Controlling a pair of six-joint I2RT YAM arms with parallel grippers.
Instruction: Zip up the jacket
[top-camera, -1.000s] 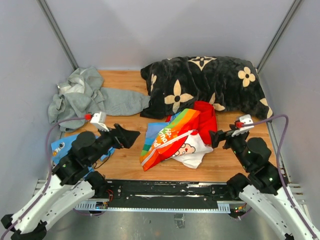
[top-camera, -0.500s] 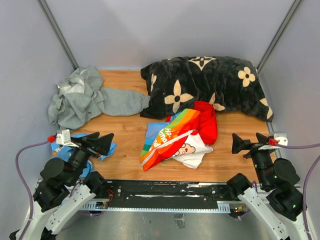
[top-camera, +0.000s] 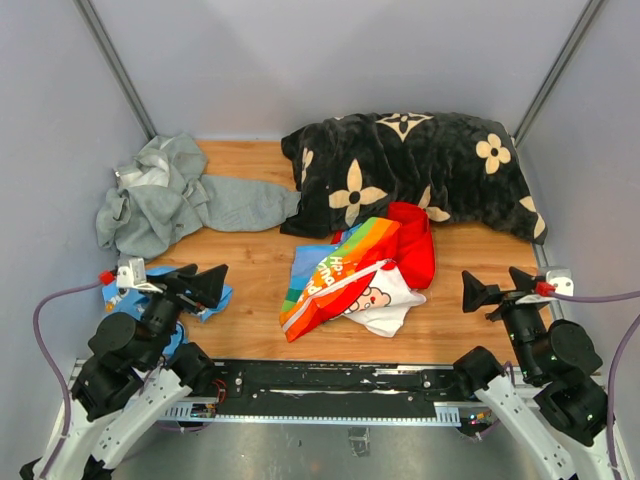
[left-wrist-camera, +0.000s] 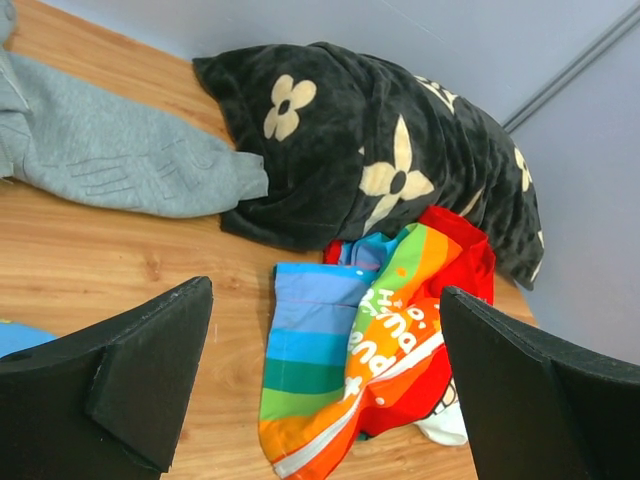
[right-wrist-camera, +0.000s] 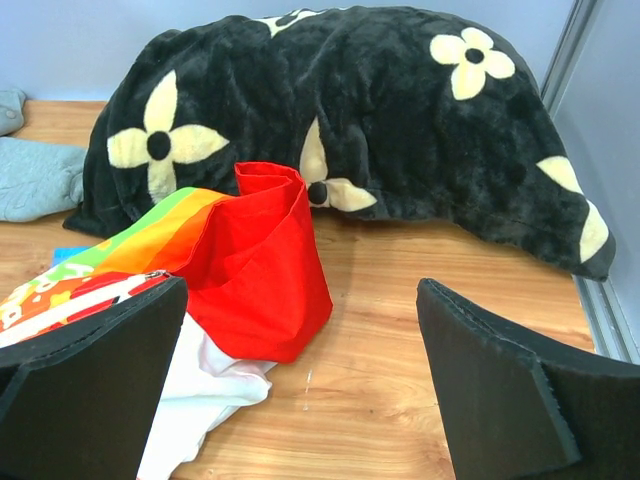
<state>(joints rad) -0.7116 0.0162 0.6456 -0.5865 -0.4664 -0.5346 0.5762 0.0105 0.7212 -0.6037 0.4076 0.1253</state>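
The jacket (top-camera: 355, 270) lies crumpled in the middle of the wooden table, red with rainbow stripes and a white cartoon panel. It also shows in the left wrist view (left-wrist-camera: 370, 350) and in the right wrist view (right-wrist-camera: 230, 260). My left gripper (top-camera: 200, 285) is open and empty, held above the table's near left, well apart from the jacket. My right gripper (top-camera: 497, 287) is open and empty at the near right, also apart from it. A small zipper slider can be made out in the right wrist view.
A black pillow with cream flowers (top-camera: 410, 170) lies behind the jacket, touching its red part. A grey hooded sweatshirt (top-camera: 170, 195) is heaped at the back left. A small light-blue garment (top-camera: 125, 290) lies under my left arm. Grey walls enclose the table.
Both arms pulled back from the jacket toward the near corners between one second and half a second ago. Since then they have barely moved. The jacket has not moved.
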